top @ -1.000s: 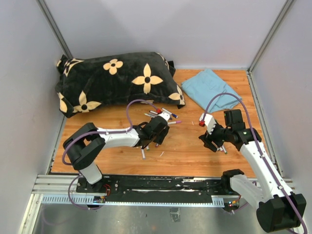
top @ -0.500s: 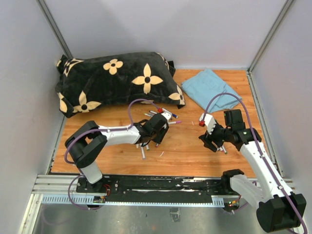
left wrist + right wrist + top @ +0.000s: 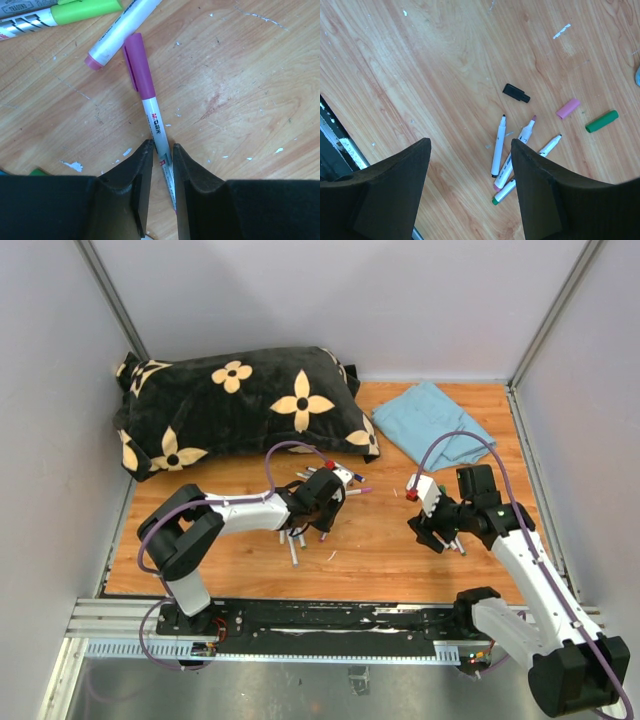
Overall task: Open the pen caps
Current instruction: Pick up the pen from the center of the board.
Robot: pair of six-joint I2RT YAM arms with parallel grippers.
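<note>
In the left wrist view a slim white pen [image 3: 155, 120] with a purple pen cap [image 3: 138, 62] lies on the wooden table. My left gripper [image 3: 161, 146] is closing around its white barrel, one finger on each side, the cap still on. A green-capped marker [image 3: 85, 10] and a white pen with a pink end [image 3: 122, 27] lie beyond it. My right gripper [image 3: 470, 142] hangs open above the table, holding nothing. Below it lie three uncapped pens [image 3: 498, 145], a loose black cap [image 3: 516, 93], a pink cap [image 3: 568, 108] and a green cap [image 3: 601, 121].
A black pillow with cream flowers [image 3: 240, 405] lies at the back left and a folded blue cloth [image 3: 435, 425] at the back right. More pens lie around the left gripper [image 3: 318, 502], one near the front [image 3: 292, 550]. Grey walls close the table in.
The left gripper's jaws have narrowed onto the purple-capped pen, and the left arm has shifted slightly right. The right arm has stayed still.
</note>
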